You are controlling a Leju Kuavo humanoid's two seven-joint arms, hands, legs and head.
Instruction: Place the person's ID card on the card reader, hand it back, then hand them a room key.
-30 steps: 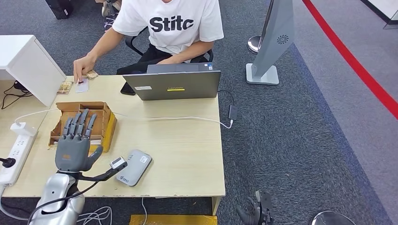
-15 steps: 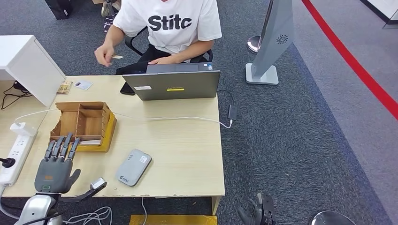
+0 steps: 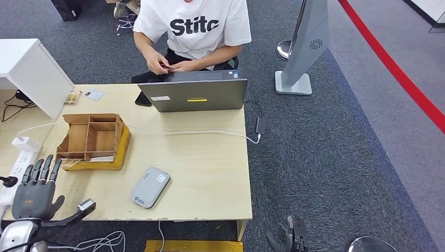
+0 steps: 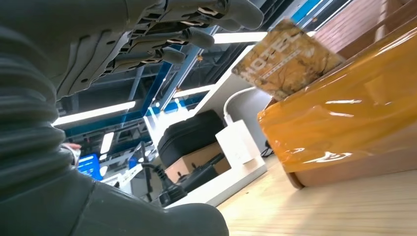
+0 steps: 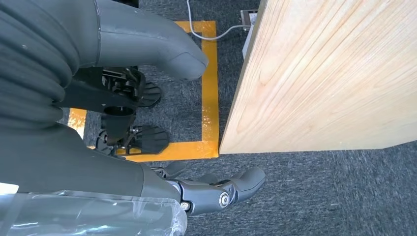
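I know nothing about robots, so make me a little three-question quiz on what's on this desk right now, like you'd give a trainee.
1. True or false: the robot's left hand holds a card.
2. What lies flat on the pale wooden desk between the compartmented cardboard tray and the desk's near edge? A) a grey rounded card reader B) a black phone C) a white power strip
3. Fill in: the person in the white T-shirt sits behind an open grey ____.

Key:
1. False; its fingers are spread and hold nothing.
2. A, the card reader.
3. Laptop.
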